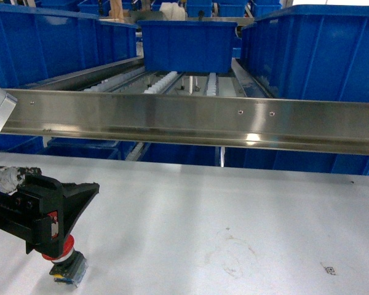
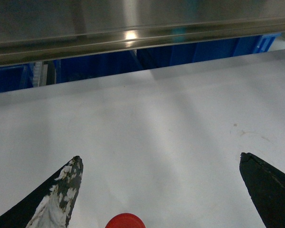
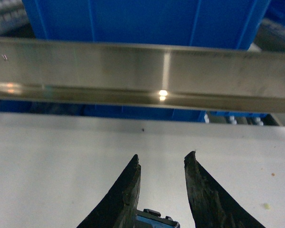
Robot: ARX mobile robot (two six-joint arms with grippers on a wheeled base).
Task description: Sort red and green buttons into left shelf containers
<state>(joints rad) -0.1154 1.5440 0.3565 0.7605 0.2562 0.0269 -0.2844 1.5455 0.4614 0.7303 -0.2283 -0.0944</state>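
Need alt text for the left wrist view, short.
Left end effector wide open over a white table, a red button cap peeking in at the bottom edge between its dark fingers. A steel rail runs across the top, with blue bins behind it.

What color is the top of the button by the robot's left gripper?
Red. The button's cap shows best in the head view, just under the left gripper.

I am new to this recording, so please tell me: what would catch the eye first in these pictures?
The bright blue bins fill the shelf behind a long steel rail. At the lower left of the white table, the open left gripper hangs over the red button.
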